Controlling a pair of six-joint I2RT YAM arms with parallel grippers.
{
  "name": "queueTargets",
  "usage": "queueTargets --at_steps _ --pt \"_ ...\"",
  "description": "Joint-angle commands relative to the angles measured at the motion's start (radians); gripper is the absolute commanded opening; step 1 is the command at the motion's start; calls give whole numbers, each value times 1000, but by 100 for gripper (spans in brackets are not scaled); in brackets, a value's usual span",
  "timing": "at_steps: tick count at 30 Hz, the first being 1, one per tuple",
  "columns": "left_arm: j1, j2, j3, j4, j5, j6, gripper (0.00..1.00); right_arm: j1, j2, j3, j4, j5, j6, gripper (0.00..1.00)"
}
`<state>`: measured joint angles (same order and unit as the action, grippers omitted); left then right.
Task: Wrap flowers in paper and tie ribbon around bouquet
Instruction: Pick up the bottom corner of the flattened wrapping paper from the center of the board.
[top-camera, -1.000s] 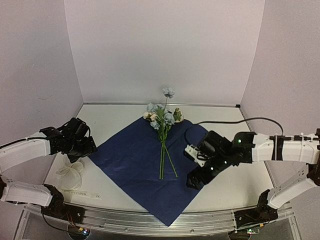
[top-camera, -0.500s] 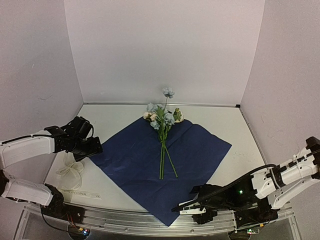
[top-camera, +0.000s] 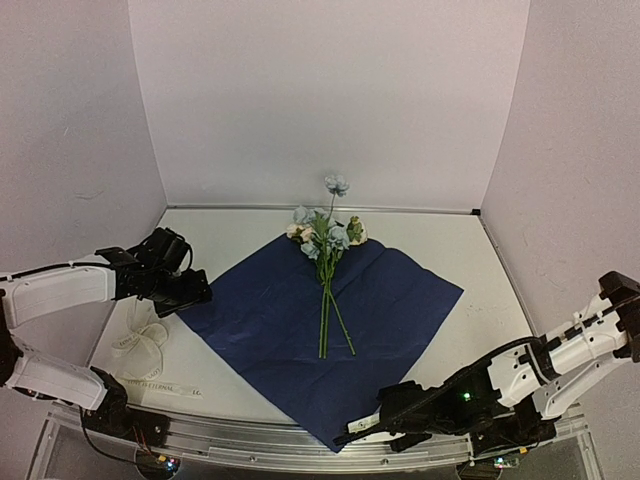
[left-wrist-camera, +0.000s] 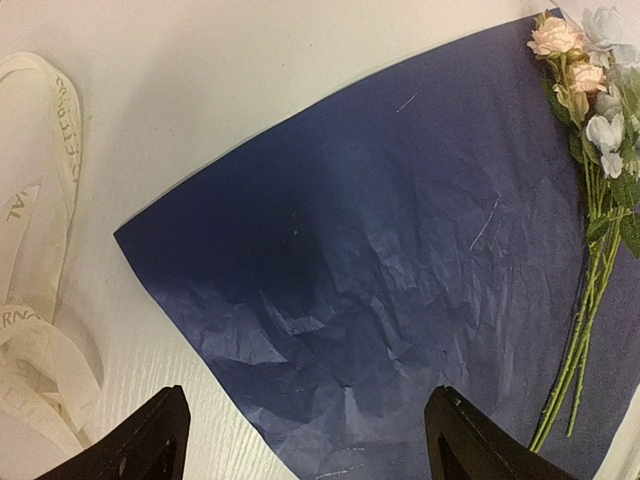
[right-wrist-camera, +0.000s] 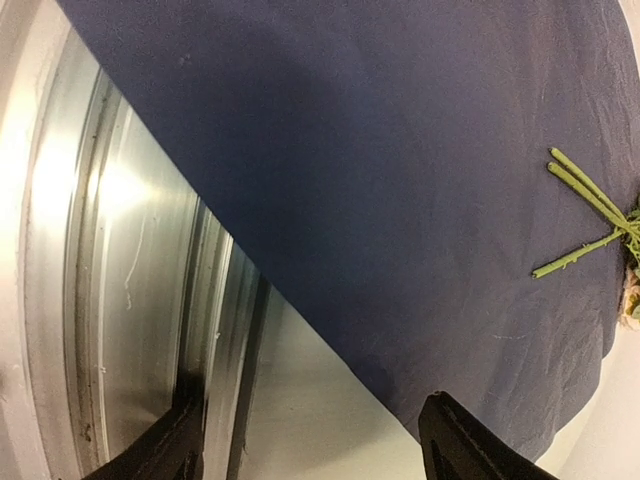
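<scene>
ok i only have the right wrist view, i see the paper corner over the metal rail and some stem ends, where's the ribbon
observer: The ribbon lies in a loose heap on the table, just off the left corner of the paper, well apart from the flowers.
operator: and the left gripper, got anything
observer: No. The left gripper hovers over that left corner, jaws open and empty.
operator: which way do the flowers point
observer: Toward the back wall. The heads sit at the paper's far corner and the stems run toward the near corner.
</scene>
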<state>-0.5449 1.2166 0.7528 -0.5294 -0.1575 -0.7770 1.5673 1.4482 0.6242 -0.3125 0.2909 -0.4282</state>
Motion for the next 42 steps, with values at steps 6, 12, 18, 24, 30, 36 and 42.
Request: queueTargets --at_steps 6,12,18,24,30,36,42 --pt "-3 9 44 34 21 40 84 -4 -103 34 214 83 -197 77" --pt "-3 1 26 42 23 35 84 -16 -229 50 44 30 -179 77" --pt "-3 1 28 36 29 40 84 -85 -369 95 -209 -106 -69 78" --pt "-3 1 19 43 40 36 84 -126 -408 134 -350 -169 -33 83" --pt "-3 -1 19 45 43 37 84 -124 -339 88 -246 -127 -65 87" --pt "-3 9 22 49 47 37 84 -103 -230 32 -15 -12 -131 90" --pt "-3 16 30 53 52 37 84 -64 -78 40 183 64 -171 89"
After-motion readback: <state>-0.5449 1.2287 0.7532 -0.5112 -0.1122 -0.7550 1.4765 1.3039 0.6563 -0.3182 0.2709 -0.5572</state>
